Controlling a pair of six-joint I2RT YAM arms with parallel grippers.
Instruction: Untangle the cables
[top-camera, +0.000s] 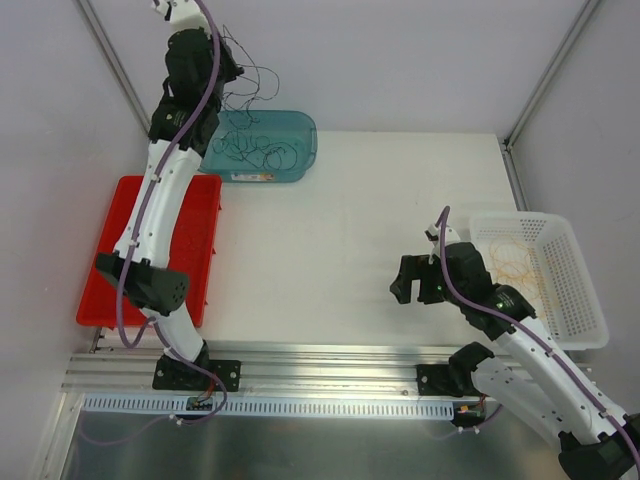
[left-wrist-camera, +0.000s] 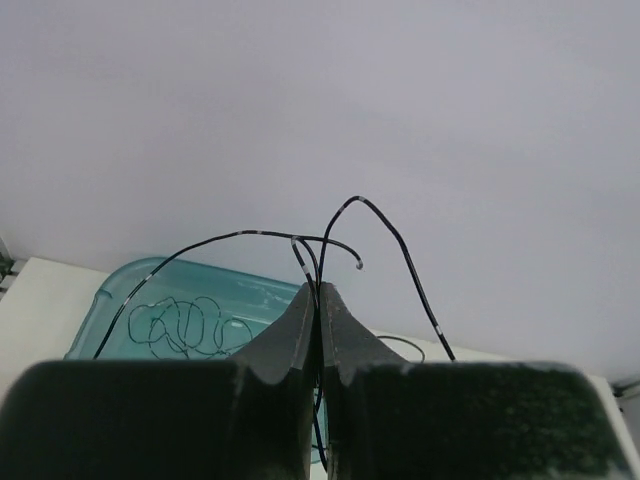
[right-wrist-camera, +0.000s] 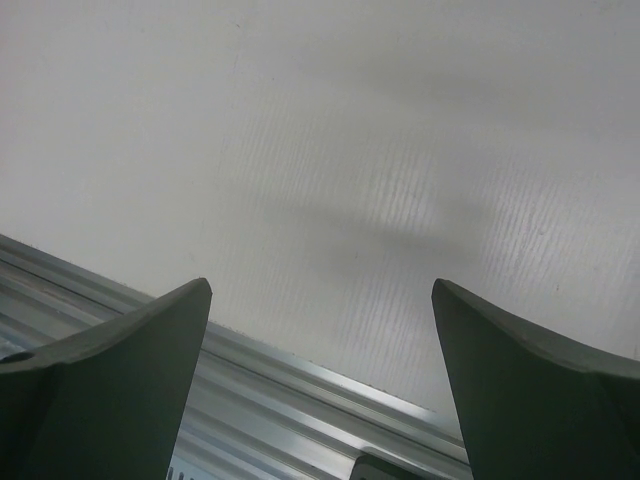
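Left wrist view: left tool (left-wrist-camera: 318, 296) clamped on a thin dark cable (left-wrist-camera: 240, 234) raised above the teal bin (left-wrist-camera: 105, 300) holding more cables (left-wrist-camera: 190, 325); right tool (right-wrist-camera: 320, 288) stands apart over the tabletop (right-wrist-camera: 350, 150).

1. Top camera: high up, looking down on the whole table (top-camera: 330, 250).
2. Left wrist camera: looks sideways toward the blue tub (left-wrist-camera: 150, 268), which the top camera sees too.
3. Right wrist camera: close above the table's near edge.
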